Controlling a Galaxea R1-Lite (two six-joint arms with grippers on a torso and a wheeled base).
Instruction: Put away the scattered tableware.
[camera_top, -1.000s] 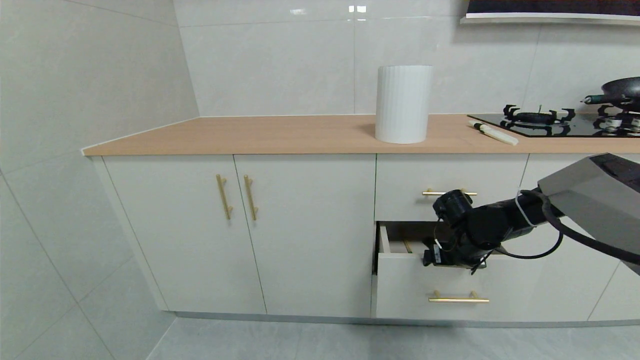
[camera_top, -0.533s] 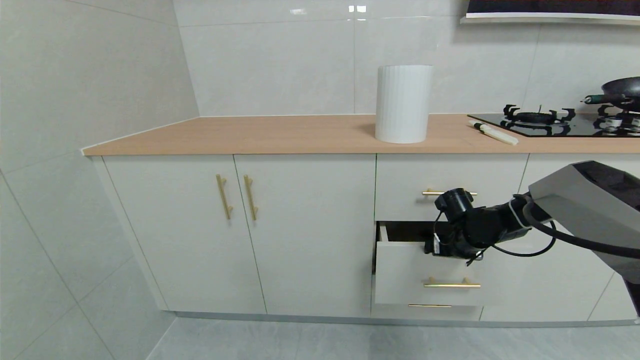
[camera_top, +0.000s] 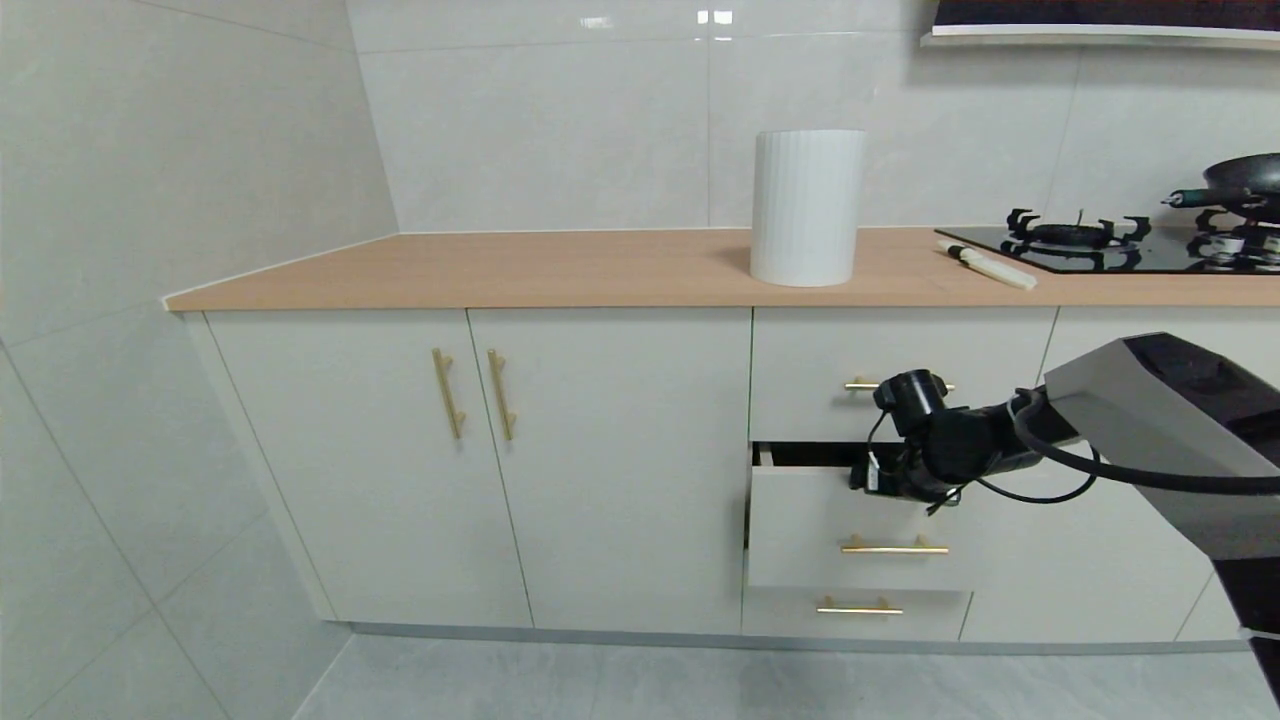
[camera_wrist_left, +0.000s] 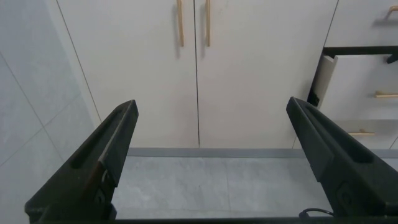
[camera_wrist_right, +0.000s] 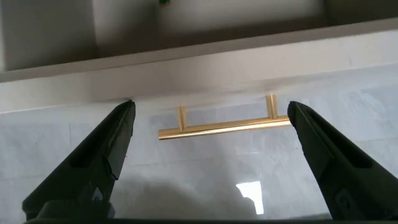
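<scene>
Pale base cabinets run along the tiled wall under a wooden countertop. To the right of the double doors is a stack of drawers. The middle drawer stands partly open, its front proud of the neighbouring fronts, with a dark gap showing above its top edge.

On the countertop, above the drawer stack, stands an upright white ribbed canister. To its right are a black gas hob and, at the far edge, a dark pan on a burner.

The right gripper sits at the top edge of the open drawer's front. Its jaws are spread wide with nothing between them, and the drawer's brass handle is visible below them.

The left gripper hangs low and faces the double doors and the grey floor — jaws likewise spread and empty.

The tableware, a slim cream-coloured utensil, lies flat on the countertop just beside the hob's near-left corner — well apart from both grippers.
</scene>
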